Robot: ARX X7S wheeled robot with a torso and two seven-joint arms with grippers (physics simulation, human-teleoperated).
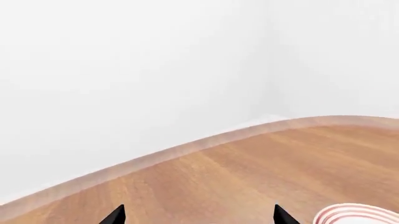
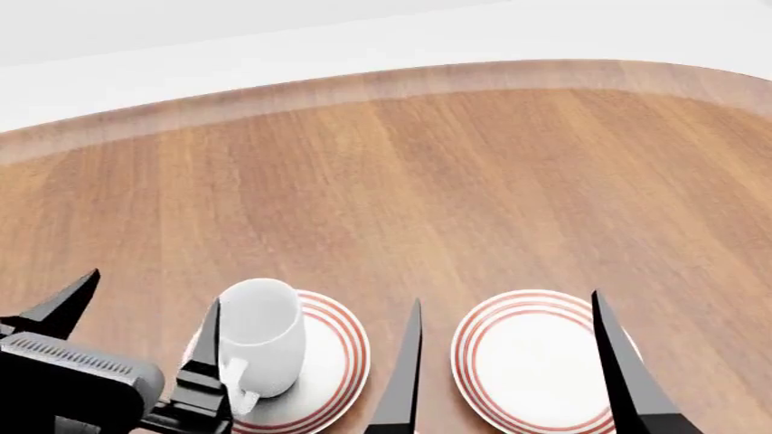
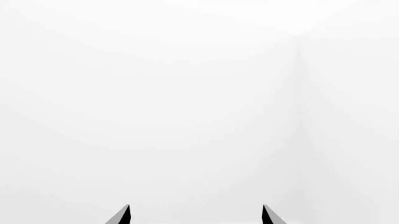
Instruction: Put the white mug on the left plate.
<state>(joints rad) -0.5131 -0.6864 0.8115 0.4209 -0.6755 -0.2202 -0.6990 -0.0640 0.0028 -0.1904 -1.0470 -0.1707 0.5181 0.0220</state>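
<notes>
Already the white mug [image 2: 259, 334] stood upright on the left plate [image 2: 332, 362], just beside the left hand [image 2: 143, 316] (fingers spread wide, holding nothing), handle toward the robot.

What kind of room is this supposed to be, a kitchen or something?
Probably a bare simulated dining setup, not a real kitchen: a wooden table with a rounded edge, two red-ringed plates, a white mug on the left one, and plain white walls all round.

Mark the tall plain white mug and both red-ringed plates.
tall plain white glossy mug [image 2: 263, 333]: head view, side wall.
left red-ringed round white plate [image 2: 328, 366]: head view, bare part beside the mug.
right red-ringed round white plate [image 2: 531, 362]: head view, centre.
</notes>
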